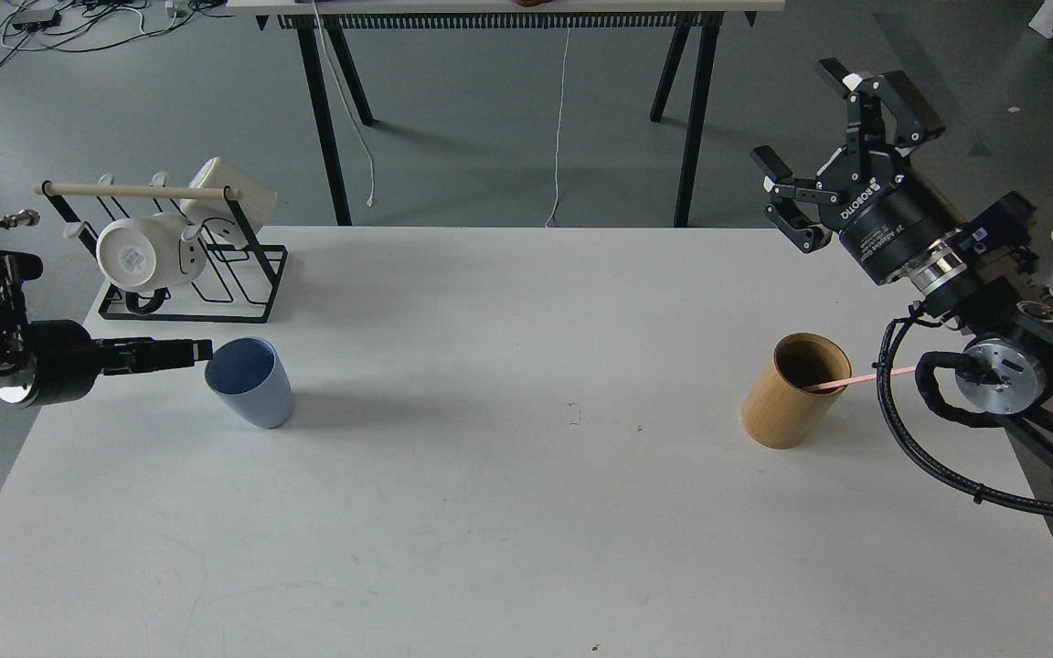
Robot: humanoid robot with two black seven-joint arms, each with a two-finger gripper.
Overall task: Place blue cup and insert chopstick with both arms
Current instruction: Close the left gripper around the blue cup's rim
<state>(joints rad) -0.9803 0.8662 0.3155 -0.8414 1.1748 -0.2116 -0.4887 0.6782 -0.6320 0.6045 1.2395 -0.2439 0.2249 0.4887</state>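
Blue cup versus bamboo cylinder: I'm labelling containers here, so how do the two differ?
The blue cup is light-blue and tapered; the bamboo cylinder is tan and straight-walled. The blue cup holds nothing visible, while the bamboo cylinder holds the pink chopstick, leaning out over its rim. The blue cup stands on the table's left by the left claw; the cylinder stands on the right. Both are upright, open-topped and handleless.

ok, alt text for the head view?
The left claw reaches in sideways at the rim of the blue cup on a white table, fingers too edge-on to tell. The right claw hangs open above a bamboo holder with the pink chopstick in it.
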